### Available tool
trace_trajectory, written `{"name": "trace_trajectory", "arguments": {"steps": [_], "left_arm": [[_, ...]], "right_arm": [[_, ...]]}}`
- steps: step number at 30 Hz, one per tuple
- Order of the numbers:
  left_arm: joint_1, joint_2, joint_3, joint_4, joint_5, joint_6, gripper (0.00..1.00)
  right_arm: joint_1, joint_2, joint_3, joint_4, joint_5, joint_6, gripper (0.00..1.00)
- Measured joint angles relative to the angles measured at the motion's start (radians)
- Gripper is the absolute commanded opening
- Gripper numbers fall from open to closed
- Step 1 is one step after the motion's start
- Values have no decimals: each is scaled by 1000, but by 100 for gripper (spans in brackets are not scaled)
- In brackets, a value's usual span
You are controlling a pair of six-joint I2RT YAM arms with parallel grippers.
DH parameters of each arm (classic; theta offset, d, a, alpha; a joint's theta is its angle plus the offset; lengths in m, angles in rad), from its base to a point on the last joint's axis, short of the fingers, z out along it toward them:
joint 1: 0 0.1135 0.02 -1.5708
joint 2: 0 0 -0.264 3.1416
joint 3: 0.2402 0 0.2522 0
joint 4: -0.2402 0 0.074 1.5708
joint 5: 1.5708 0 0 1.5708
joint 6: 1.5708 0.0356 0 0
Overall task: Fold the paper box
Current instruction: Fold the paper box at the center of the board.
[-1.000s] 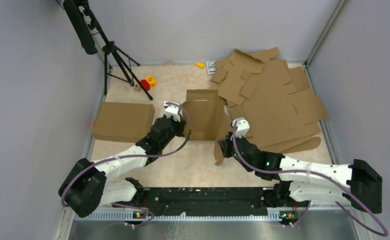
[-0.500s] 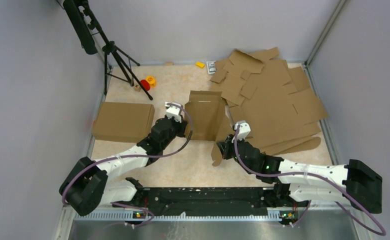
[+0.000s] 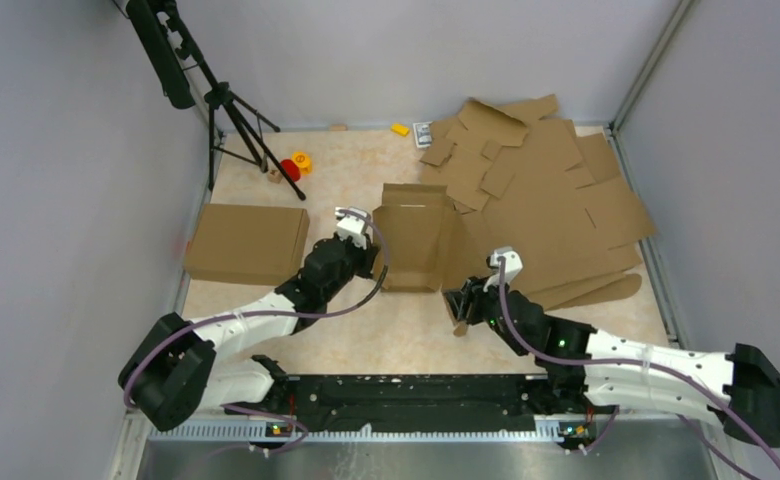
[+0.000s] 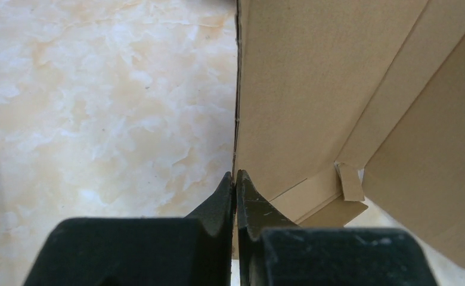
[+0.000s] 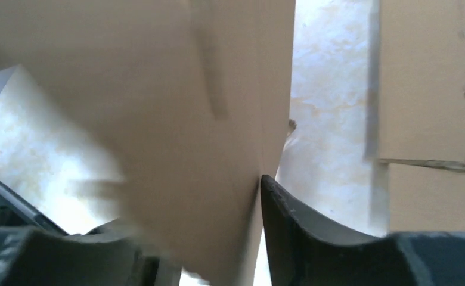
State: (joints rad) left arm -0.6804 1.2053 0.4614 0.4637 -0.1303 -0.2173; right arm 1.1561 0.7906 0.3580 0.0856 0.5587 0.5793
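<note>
The left tool (image 4: 235,176) is pinched shut, the right tool (image 3: 462,307) parted.

You've got the paper box (image 3: 413,235) in plain brown cardboard, no print. Same brown on the closed box (image 3: 246,243) & the loose blanks (image 3: 556,215). Tabletop (image 3: 366,335) is cream-peach w/ marble veining. Arms (image 3: 241,322) are white w/ black joints, cables (image 3: 656,368) purple. Tripod (image 3: 228,110) black. At the back, a red piece (image 3: 290,169) & a yellow block (image 3: 400,129). Walls (image 3: 386,60) pale grey.
</note>
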Motion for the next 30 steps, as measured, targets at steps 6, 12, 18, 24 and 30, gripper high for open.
{"name": "trace_trajectory", "arguments": {"steps": [6,12,18,24,30], "left_arm": [[-3,10,-10,8,35,16,1],[-3,15,-20,25,47,32,1],[-3,15,-32,48,56,37,1],[-3,15,-37,59,55,38,1],[-3,15,-39,60,55,37,2]], "right_arm": [[-2,-145,-18,-101,15,-43,83],[-45,-158,18,-186,-54,-115,84],[-100,-102,83,-175,-228,-166,84],[-101,-9,149,-149,-399,-206,88],[-148,-19,175,-126,-482,-220,90]]}}
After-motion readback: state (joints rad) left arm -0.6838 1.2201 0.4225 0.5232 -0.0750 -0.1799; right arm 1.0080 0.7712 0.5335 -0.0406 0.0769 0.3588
